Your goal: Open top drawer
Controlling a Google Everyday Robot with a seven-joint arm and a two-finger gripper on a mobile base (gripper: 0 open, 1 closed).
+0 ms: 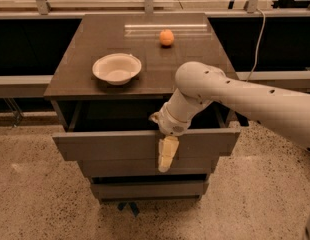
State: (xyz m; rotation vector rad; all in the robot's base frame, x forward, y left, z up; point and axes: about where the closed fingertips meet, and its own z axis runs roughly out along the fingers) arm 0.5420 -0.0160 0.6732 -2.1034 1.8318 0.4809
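The top drawer [105,146] is the widest of three dark grey-brown fronts in the cabinet. It stands pulled out part way, with a dark gap showing behind its front under the cabinet top. My gripper [166,151] is at the middle of the drawer's front edge and hangs down over the front face. The white arm [235,96] reaches in from the right. The inside of the drawer is in shadow.
A white bowl [116,68] and an orange ball [166,37] sit on the cabinet top [145,54]. Two shorter drawer fronts [145,189] lie below the top drawer. Speckled floor surrounds the cabinet, and a railing and dark panels run behind it.
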